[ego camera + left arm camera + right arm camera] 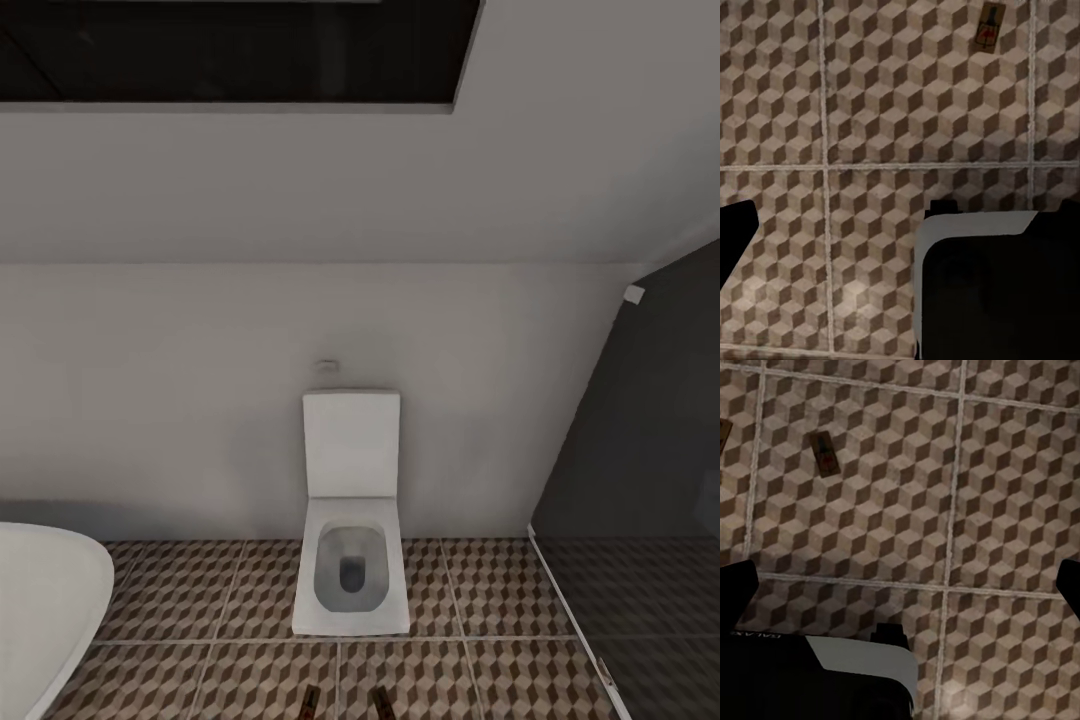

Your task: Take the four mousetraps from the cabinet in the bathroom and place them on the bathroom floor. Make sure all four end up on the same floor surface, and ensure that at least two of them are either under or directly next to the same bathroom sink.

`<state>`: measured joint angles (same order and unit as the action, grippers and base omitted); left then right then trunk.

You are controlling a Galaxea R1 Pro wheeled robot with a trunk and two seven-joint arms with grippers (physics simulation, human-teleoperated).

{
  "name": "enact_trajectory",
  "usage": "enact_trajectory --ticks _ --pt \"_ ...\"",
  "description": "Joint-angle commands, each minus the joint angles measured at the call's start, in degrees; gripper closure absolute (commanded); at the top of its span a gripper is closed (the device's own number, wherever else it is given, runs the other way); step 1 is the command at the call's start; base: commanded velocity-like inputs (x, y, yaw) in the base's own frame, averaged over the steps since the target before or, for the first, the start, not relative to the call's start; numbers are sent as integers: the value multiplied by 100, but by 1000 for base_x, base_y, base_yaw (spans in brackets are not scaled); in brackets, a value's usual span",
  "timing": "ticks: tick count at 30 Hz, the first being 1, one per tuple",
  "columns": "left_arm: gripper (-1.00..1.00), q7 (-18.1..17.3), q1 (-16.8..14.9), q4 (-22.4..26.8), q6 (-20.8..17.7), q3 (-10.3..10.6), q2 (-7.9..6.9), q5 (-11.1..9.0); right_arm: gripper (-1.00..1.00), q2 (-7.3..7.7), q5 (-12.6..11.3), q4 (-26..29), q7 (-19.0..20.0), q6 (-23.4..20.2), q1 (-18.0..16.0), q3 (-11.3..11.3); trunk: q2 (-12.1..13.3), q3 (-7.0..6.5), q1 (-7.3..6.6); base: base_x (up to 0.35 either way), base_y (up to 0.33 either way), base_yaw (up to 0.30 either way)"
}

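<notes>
Two mousetraps lie flat on the cube-patterned bathroom floor (pixel 500 600) at the head view's lower edge, one (pixel 312 700) beside the other (pixel 380 702), in front of the toilet. The left wrist view has one mousetrap (pixel 988 28) on the tiles, away from my left gripper (pixel 900 221), which is open and empty. In the right wrist view a mousetrap (pixel 825 454) rests on the floor, and the corner of another (pixel 723 435) pokes in at the frame edge. My right gripper (pixel 900 585) hangs open above bare tiles, holding nothing. The cabinet is out of view.
A white toilet (pixel 350 560) with its lid up stands against the pale wall, straight ahead. A white rounded fixture rim (pixel 50 600) fills the lower left; tub or sink, I cannot tell. A dark glass partition (pixel 640 480) closes off the right. My robot's dark base (pixel 997 292) shows below the grippers.
</notes>
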<state>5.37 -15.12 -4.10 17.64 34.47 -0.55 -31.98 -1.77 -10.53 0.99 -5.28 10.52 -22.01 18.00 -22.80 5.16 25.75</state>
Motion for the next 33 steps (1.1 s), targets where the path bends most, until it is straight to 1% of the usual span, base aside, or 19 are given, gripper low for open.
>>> enact_trajectory --ticks 1,2,8,33 --pt "-100 12 -6 -14 23 28 6 -49 -100 -4 -59 -5 -14 20 -5 48 -12 12 3 0 0 0" --pt "-100 10 -4 -13 23 22 10 -90 -100 -6 -65 -4 -17 20 -5 47 -12 12 3 0 0 0" --pt "-100 8 -1 -17 13 16 22 -133 -100 0 -81 1 -56 20 -5 45 -12 12 3 0 0 0" --pt "-100 -9 0 -14 29 22 -6 -125 -100 -15 -68 15 -54 60 2 54 -12 12 3 0 0 0"
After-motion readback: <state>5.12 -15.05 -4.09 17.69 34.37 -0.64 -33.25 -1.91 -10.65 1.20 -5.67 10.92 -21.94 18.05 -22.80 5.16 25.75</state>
